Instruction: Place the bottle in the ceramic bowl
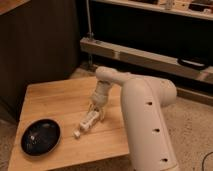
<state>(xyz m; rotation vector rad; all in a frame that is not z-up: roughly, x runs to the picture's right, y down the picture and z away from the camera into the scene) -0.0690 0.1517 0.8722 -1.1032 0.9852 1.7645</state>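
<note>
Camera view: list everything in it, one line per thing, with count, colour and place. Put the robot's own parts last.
table: one, light wood, centre left, carrying the bowl and the bottle
ceramic bowl: one, glossy black, near left corner of the table, nothing in it
bottle: one, white with a white cap, lying on the table right of the bowl, apart from it
floor: one, pale and speckled, right of the table
shelf rail: one, grey metal, running across behind the table
panel: one, dark brown, upper left behind the table
arm: one, white, rising from the lower right and bending over the table
gripper: one, white, low over the table at the bottle's far end
</note>
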